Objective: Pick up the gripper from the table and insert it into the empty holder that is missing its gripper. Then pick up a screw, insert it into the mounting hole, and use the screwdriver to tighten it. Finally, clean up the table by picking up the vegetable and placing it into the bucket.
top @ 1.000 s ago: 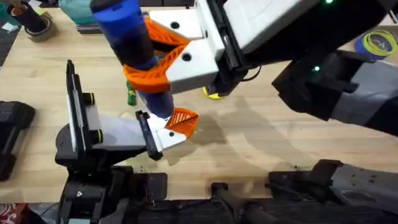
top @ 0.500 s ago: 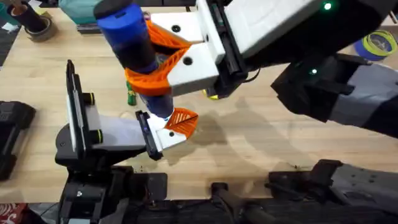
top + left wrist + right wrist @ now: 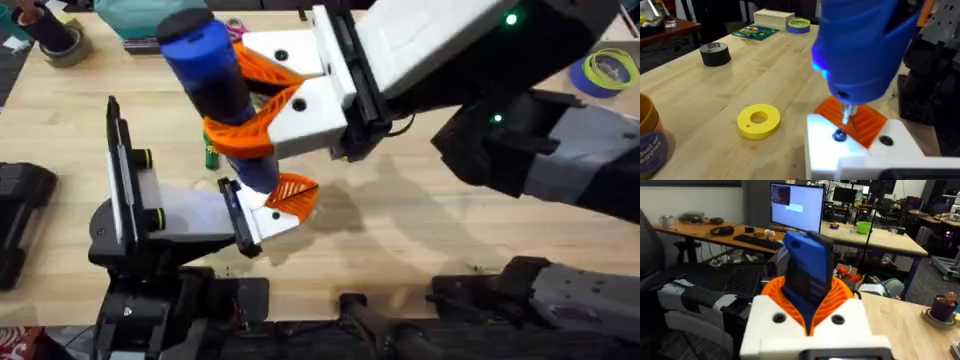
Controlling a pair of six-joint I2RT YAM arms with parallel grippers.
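Observation:
My right gripper (image 3: 236, 108) is shut on the blue screwdriver (image 3: 212, 88), holding it upright between orange ribbed pads (image 3: 840, 297). In the left wrist view the screwdriver's metal tip (image 3: 846, 115) points down just above a small dark screw (image 3: 839, 135) in the white holder (image 3: 855, 150) on my left gripper (image 3: 258, 215). The orange gripper (image 3: 860, 122) sits in that holder, ribbed face up. A blue light glows on the screwdriver body (image 3: 821, 70). The green vegetable (image 3: 210, 155) lies on the table behind the left gripper. The edge of the orange bucket (image 3: 647, 137) shows at the left edge of the left wrist view.
A yellow ring (image 3: 758, 120) lies on the wood close to the holder. A black tape roll (image 3: 715, 53) and a blue tape roll (image 3: 608, 70) sit farther out, with a potted plant (image 3: 58, 42) at the far left corner. A second hole (image 3: 885, 141) shows in the holder.
The right arm has drifted slightly left and now covers the yellow ring in the overhead view. The screwdriver stays over the holder. The left arm has not moved.

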